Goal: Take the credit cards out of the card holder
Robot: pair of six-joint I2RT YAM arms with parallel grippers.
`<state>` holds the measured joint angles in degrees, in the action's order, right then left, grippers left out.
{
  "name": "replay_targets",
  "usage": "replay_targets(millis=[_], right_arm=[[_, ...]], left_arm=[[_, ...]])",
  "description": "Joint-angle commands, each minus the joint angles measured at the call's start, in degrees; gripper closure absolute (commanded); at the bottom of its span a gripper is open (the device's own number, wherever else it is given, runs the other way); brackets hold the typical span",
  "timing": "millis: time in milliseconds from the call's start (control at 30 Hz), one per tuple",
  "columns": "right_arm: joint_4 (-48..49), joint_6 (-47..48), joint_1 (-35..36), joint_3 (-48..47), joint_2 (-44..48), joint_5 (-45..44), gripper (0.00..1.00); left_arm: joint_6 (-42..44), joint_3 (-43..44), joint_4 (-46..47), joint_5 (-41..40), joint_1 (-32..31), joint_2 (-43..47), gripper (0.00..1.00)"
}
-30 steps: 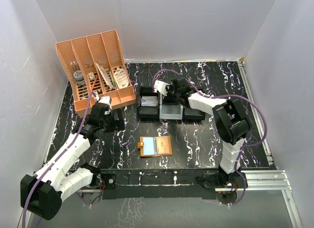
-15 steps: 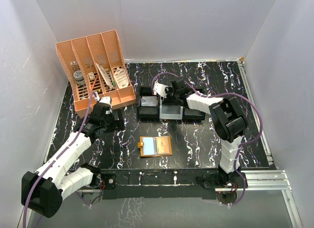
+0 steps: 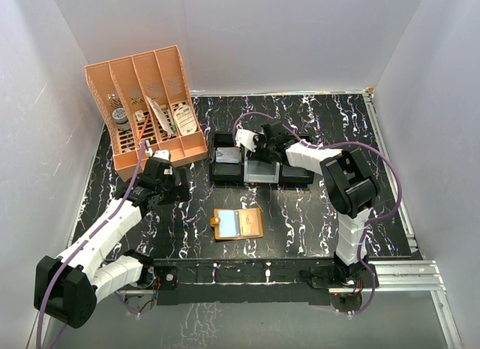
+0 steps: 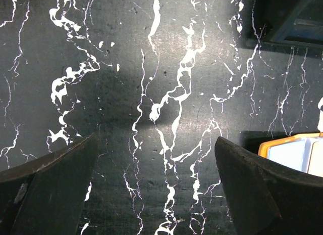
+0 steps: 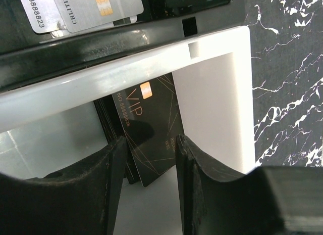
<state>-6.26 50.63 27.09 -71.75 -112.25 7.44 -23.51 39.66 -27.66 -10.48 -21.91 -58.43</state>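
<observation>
Open and flat on the black marbled counter point(image 3: 300, 214), toward the near edge at the middle: the card holder point(image 3: 238, 224), orange rim around one pale blue panel and one golden-tan one, touched by neither hand. Left of it and a little farther back, near the orange desk organizer point(image 3: 146, 101): the left hand point(image 3: 175, 186), hovering above the counter, fingers point(image 4: 50, 184) spread wide with only bare counter between them; one orange corner of the card holder just inside the right edge of its wrist view. At the far middle, over a row of trays: the right hand point(image 3: 252, 143), fingers point(image 5: 86, 189) parted a little and pinching nothing. Below that gap, lying askew in a white tray point(image 5: 212, 108): a black card point(image 5: 149, 124) marked VIP. Just beyond, in a black tray point(image 5: 60, 60): silver cards point(image 5: 86, 7), overlapping, one with a gold chip showing. Both kinds of card well apart from the card holder.
</observation>
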Motion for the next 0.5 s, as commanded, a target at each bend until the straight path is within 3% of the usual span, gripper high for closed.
replay_targets(millis=[0,200,467], right_arm=[[0.99,-1.35,-0.33,-1.81,0.63,1.18,0.57],[5.03,-7.00,-1.49,-0.77,4.30,7.96,0.54],[8.60,-13.48,-1.78,1.28,11.13,9.30,0.51]], left_arm=[[-0.92,2.02,-1.86,-2.71,0.19,0.34,0.01],[-0.59,1.94,-1.59,-2.16,0.20,0.94,0.01],[-0.53,1.52,-0.03,1.89,0.20,2.29,0.01]])
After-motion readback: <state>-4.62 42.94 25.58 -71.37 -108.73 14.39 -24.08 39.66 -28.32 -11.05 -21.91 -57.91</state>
